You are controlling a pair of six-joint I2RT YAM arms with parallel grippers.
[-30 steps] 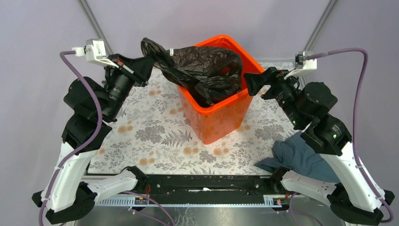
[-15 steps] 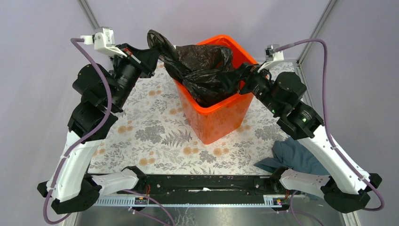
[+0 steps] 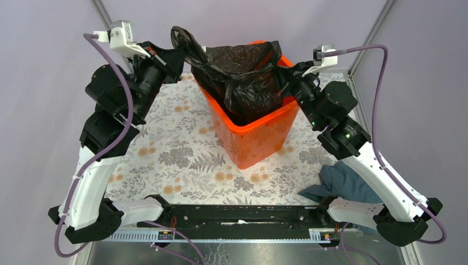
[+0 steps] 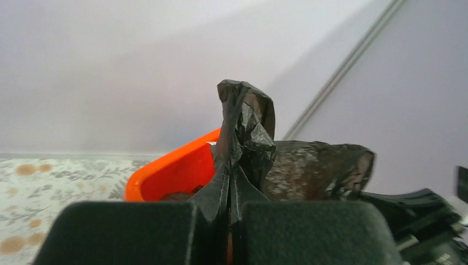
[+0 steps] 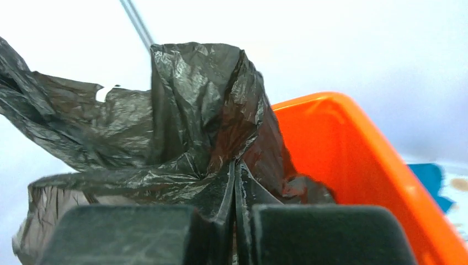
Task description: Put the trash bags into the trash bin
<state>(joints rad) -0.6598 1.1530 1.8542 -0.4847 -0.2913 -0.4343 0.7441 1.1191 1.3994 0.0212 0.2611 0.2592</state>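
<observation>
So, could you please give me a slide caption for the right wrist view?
Right jaws pinch the wrinkled glossy black plastic trash bag beside the bright orange plastic bin.

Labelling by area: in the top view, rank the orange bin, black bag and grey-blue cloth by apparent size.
1. Bin, bag: too alike to rank; the bag covers part of the bin.
2. Cloth: smallest, partly hidden by the right arm.

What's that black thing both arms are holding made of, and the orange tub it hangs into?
The bag looks like thin plastic film: it is glossy, crumples into fine wrinkles, and shows a brownish tint where light passes through. The bin looks like rigid moulded plastic, smooth with a slight sheen and a thick rolled rim. Which plastic either one is cannot be told.
</observation>
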